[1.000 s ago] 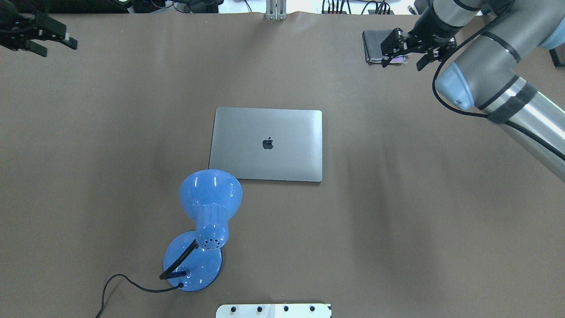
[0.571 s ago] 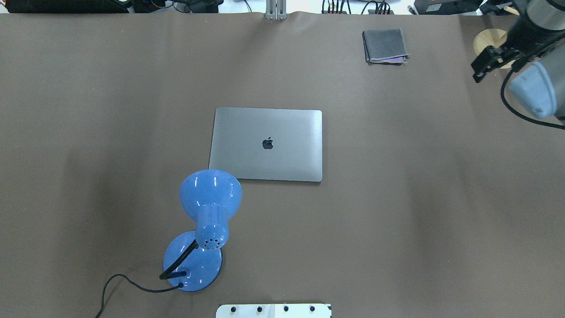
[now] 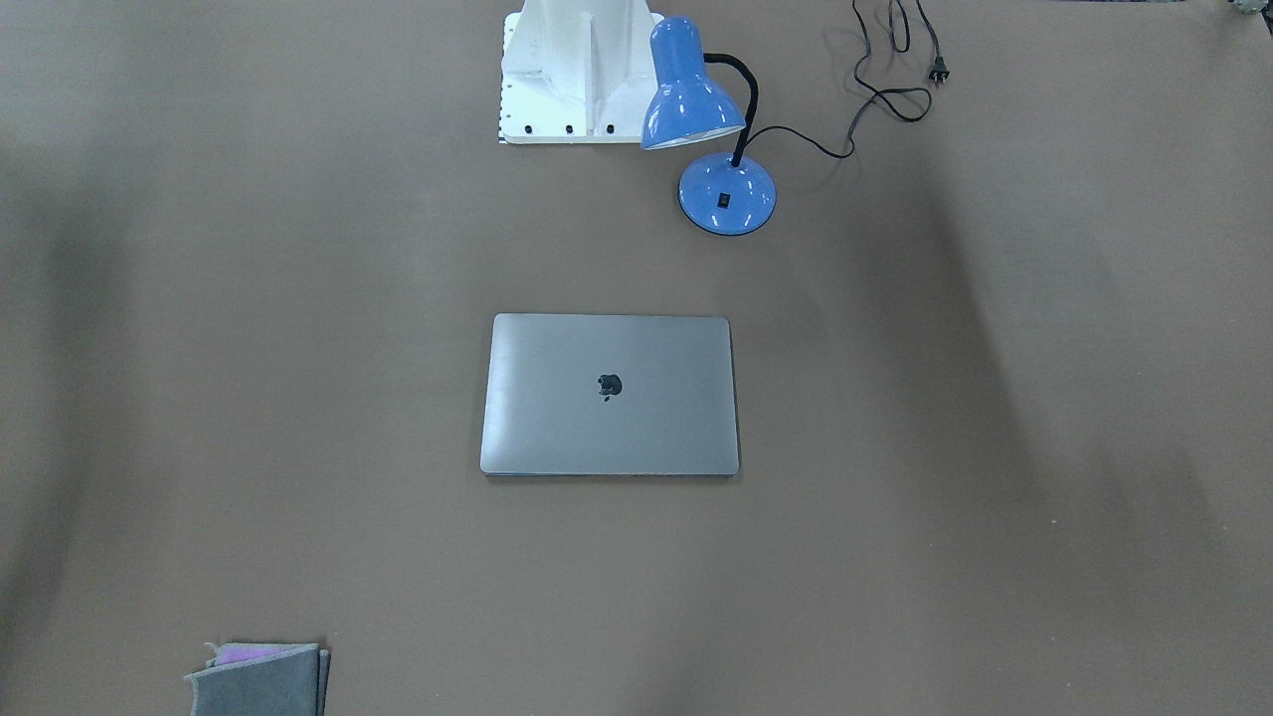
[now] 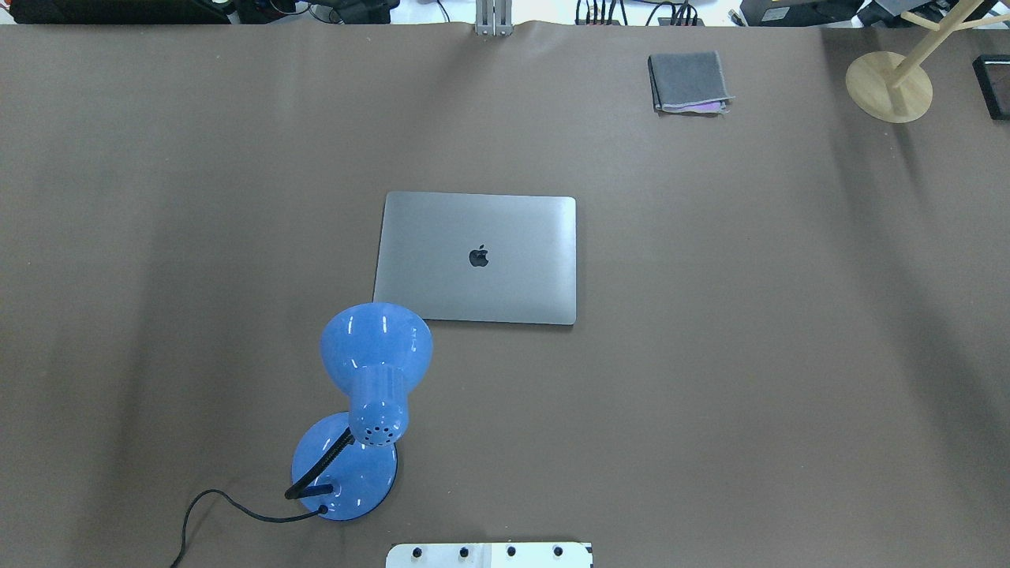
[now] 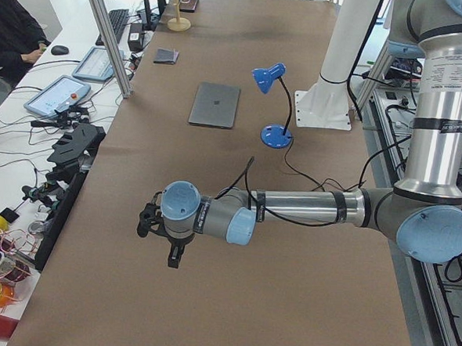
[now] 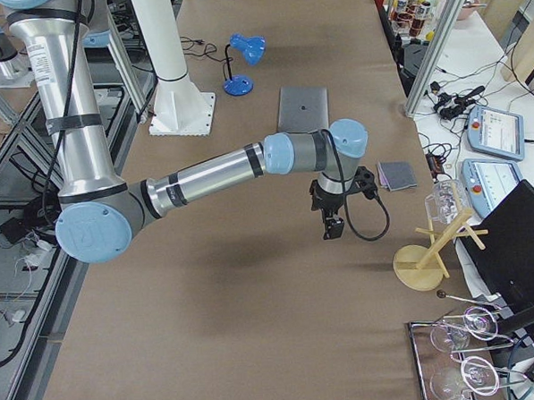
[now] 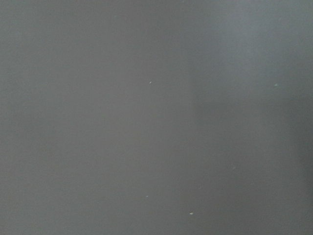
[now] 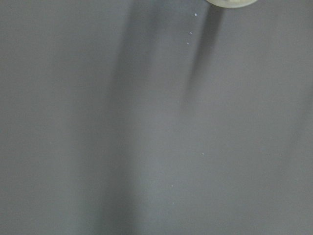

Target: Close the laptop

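Observation:
The laptop (image 4: 477,259) lies flat in the middle of the brown table with its grey lid down and the dark apple logo on top. It also shows in the front-facing view (image 3: 610,393) and both side views (image 5: 215,104) (image 6: 302,108). My left gripper (image 5: 157,247) shows only in the exterior left view, well above bare table far from the laptop. My right gripper (image 6: 324,219) shows only in the exterior right view, over bare table well away from the laptop. Both are open. The wrist views show only table surface and, in the right one, the edge of the wooden stand's base.
A blue desk lamp (image 4: 375,355) stands just in front of the laptop's near left corner, its cord (image 4: 213,505) trailing left. A folded grey cloth (image 4: 686,81) and a wooden stand (image 4: 888,87) sit at the far right. The white robot base (image 4: 489,554) is at the near edge.
Both arms have drawn out of the overhead view, the left first and then the right, which went off to the right. The laptop and lamp have not moved.

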`<state>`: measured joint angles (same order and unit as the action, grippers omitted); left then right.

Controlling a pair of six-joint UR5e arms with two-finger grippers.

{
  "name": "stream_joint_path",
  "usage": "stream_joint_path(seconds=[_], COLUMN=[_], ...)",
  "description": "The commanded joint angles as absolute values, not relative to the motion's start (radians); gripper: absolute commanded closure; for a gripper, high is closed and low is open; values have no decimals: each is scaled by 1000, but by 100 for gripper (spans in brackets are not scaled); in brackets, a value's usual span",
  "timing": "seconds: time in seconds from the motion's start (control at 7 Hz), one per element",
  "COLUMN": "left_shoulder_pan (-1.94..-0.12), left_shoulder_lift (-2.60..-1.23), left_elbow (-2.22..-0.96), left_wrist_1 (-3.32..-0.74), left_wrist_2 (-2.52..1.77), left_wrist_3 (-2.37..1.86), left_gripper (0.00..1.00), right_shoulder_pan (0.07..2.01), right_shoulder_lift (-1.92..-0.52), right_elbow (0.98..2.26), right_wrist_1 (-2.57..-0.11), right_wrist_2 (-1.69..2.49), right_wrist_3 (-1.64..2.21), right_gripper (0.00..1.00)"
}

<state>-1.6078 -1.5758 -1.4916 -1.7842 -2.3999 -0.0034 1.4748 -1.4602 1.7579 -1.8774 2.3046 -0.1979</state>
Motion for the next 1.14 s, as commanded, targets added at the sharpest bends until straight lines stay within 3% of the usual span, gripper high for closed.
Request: stream_joint_path(seconds=[0.0, 0.29, 1.0], left_shoulder_pan=[-1661, -1643, -1634], left_shoulder_lift=[-1588, -1638, -1582], left_elbow=[-1497, -1505, -1591], left_wrist_1=[-1695, -1689, -1707], left_wrist_2=[-2378, -2353, -2355], left_wrist_3=[40, -102, -106], left_gripper=[2, 2, 2], right_shoulder_pan=[1523, 1568, 1569], right_shoulder_lift=[-1555, -1562, -1559], right_elbow=[1744, 1744, 1744], right_wrist_1=[-1871, -1875, -1875], right_wrist_2=[2309, 2312, 2309], right_wrist_3=[-221, -218, -207], right_gripper=[0, 0, 0])
